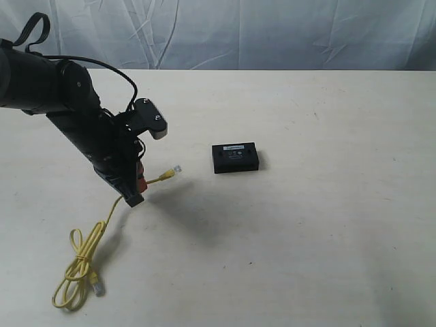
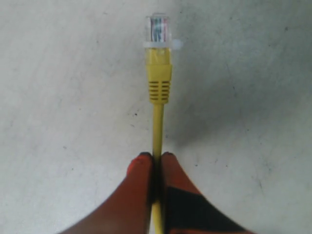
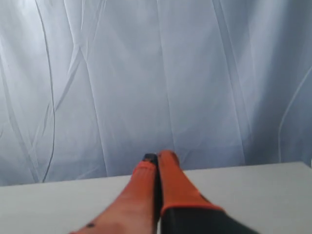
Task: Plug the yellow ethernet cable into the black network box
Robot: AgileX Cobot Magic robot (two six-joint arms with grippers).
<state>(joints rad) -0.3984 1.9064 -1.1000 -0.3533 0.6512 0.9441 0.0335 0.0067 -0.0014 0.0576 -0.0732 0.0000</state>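
Observation:
The yellow ethernet cable (image 1: 102, 228) lies partly coiled at the front left of the table, one clear plug (image 1: 97, 287) resting by the loops. My left gripper (image 1: 138, 187) is shut on the cord a short way behind the other plug (image 1: 176, 169), which is lifted and points toward the black network box (image 1: 235, 157). In the left wrist view the orange fingers (image 2: 141, 180) pinch the cord (image 2: 157, 131), and the clear plug (image 2: 158, 29) sticks out ahead over bare table. The box lies flat, a hand's width from the plug. My right gripper (image 3: 157, 157) is shut on nothing, facing the backdrop.
A pale table (image 1: 320, 225) spreads around the box. A white cloth backdrop (image 1: 272, 30) hangs behind the far edge. The right arm is out of the exterior view.

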